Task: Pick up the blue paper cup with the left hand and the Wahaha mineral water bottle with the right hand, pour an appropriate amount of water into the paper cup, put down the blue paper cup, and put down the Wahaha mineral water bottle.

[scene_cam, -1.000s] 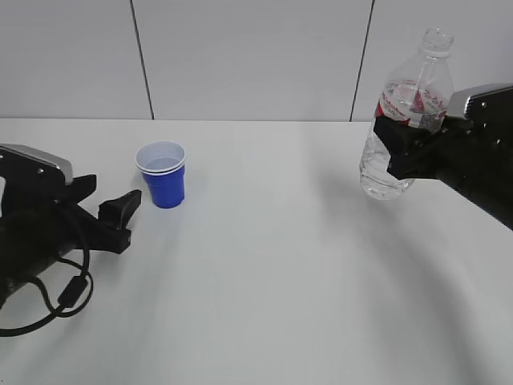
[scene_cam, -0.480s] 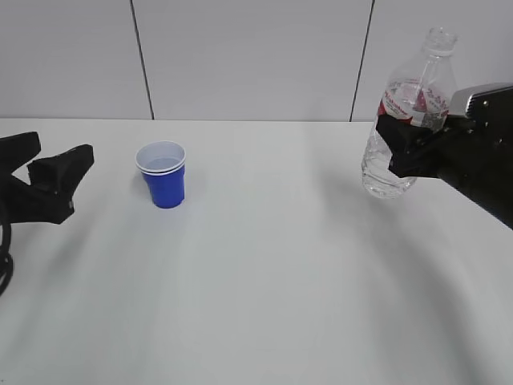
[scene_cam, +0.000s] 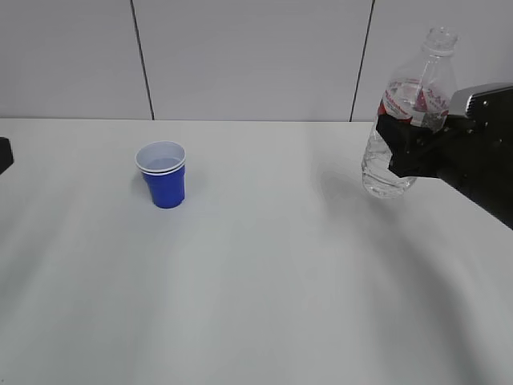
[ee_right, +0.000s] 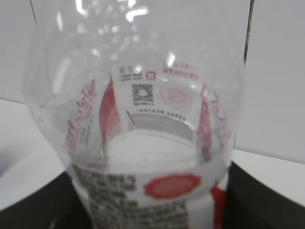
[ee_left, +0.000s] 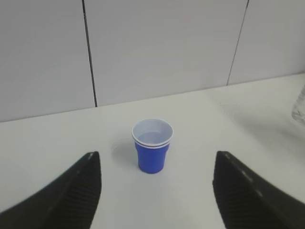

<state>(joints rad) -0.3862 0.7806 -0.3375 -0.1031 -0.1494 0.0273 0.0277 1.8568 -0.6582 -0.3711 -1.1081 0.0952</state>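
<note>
The blue paper cup (scene_cam: pixel 164 180) stands upright on the white table, with liquid showing in its white inside. In the left wrist view the cup (ee_left: pixel 152 148) stands ahead of my left gripper (ee_left: pixel 156 160). That gripper is open and empty, its fingers (ee_left: pixel 76 191) wide apart and well short of the cup. In the exterior view only a black sliver of the left arm (scene_cam: pixel 4 154) shows at the left edge. My right gripper (scene_cam: pixel 401 150) is shut on the Wahaha mineral water bottle (scene_cam: pixel 409 112), holding it capless and nearly upright just above the table at the right. The bottle (ee_right: pixel 143 119) fills the right wrist view, gripped by my right gripper (ee_right: pixel 152 210).
The white table (scene_cam: pixel 264 281) runs back to a grey panelled wall (scene_cam: pixel 256 56). The right arm's bulk (scene_cam: pixel 481 168) sits at the right edge.
The left arm has drawn back to the left, away from the cup and almost out of the exterior view. The bottle in the right gripper has barely moved.
</note>
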